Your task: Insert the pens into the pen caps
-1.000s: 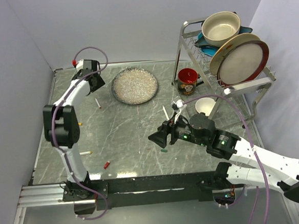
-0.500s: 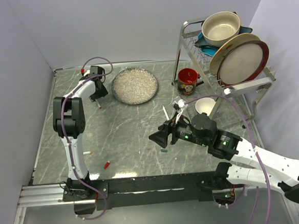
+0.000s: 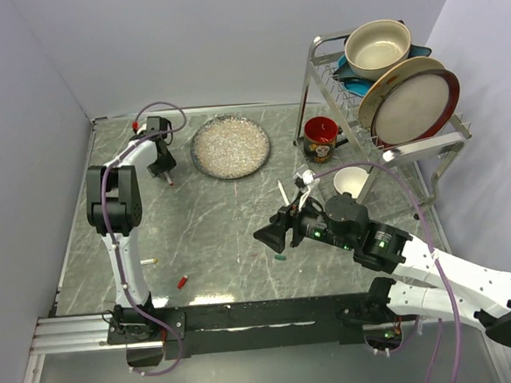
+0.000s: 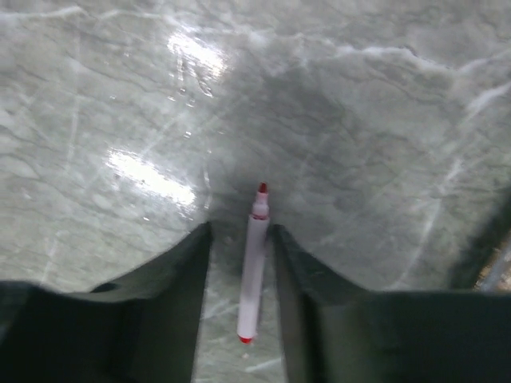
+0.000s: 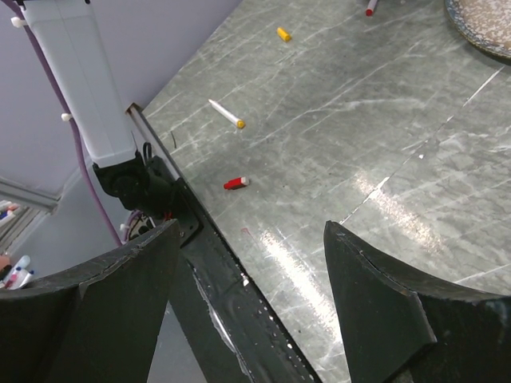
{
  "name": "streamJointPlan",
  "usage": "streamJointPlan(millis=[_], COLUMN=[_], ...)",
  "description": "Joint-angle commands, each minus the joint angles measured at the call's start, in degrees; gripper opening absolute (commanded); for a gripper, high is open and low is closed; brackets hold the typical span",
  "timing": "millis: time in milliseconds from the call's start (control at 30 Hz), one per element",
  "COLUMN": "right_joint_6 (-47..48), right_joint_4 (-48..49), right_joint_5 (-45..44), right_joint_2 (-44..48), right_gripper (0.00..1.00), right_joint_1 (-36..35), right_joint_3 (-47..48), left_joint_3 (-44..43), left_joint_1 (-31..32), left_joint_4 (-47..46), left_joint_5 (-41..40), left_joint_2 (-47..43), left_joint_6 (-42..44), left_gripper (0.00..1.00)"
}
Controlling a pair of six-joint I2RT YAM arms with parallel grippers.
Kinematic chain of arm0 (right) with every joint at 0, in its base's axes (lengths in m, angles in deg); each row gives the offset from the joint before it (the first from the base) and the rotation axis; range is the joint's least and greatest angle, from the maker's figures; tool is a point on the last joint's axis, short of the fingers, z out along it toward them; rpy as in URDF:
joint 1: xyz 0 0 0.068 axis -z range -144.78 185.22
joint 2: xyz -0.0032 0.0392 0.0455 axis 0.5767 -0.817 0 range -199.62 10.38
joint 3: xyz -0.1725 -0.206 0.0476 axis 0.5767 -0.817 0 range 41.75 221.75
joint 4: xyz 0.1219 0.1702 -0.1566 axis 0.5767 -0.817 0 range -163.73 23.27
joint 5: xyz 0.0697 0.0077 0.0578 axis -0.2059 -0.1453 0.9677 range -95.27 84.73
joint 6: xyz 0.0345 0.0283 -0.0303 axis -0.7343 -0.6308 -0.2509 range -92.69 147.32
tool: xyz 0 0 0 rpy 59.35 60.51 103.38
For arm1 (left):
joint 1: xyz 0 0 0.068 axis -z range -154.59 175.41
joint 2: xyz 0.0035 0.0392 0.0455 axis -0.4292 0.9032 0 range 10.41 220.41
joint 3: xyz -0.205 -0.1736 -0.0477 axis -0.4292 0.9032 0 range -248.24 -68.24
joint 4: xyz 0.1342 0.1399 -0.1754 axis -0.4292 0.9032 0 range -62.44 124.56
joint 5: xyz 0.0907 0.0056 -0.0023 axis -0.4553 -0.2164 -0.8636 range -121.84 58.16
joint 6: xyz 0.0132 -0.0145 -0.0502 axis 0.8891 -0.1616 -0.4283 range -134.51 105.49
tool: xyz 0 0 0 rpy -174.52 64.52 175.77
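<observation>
A white pen with a red tip (image 4: 252, 271) lies flat on the marble table between the fingers of my left gripper (image 4: 239, 230), which is open and straddles it low over the table. In the top view this gripper (image 3: 161, 165) is at the back left, beside the pen (image 3: 169, 178). My right gripper (image 3: 272, 235) is open and empty above the table's middle. A dark green cap (image 3: 280, 257) lies just below it. A red cap (image 5: 236, 183), a yellow-tipped pen (image 5: 226, 113) and an orange-yellow cap (image 5: 283, 33) lie near the front left. A third pen (image 3: 283, 192) lies by the right arm.
A speckled plate (image 3: 229, 146) sits at the back centre, right of my left gripper. A red mug (image 3: 321, 139), a white cup (image 3: 351, 182) and a dish rack (image 3: 393, 151) with plates and a bowl stand at the back right. The table's front rail (image 5: 207, 263) shows in my right wrist view.
My left gripper has come down over the red-tipped pen. The right arm has not moved.
</observation>
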Motion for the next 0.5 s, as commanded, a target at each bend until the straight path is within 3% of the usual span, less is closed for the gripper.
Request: streamJointPlan(millis=[0, 200, 467], right_joint_6=[0.3, -1.3, -2.4], right_joint_4=[2.0, 1.0, -1.7], right_joint_5=[-1.2, -0.8, 1.3], right_joint_2=[-0.8, -0.9, -1.4], right_gripper=[0.8, 0.82, 0.86], right_joint_1=[-0.4, -0.4, -0.5], right_joint_3=[0.3, 1.7, 2.8], left_joint_3=[-1.1, 4.7, 26.2], left_joint_1=[-0.3, -0.3, 1.7], left_joint_4=[1.2, 0.5, -12.4], left_joint_5=[1.2, 2.7, 14.8], left_joint_2=[3.4, 0.0, -21.3], left_joint_6=[1.0, -0.7, -2.7], left_gripper=[0.31, 0.02, 0.01])
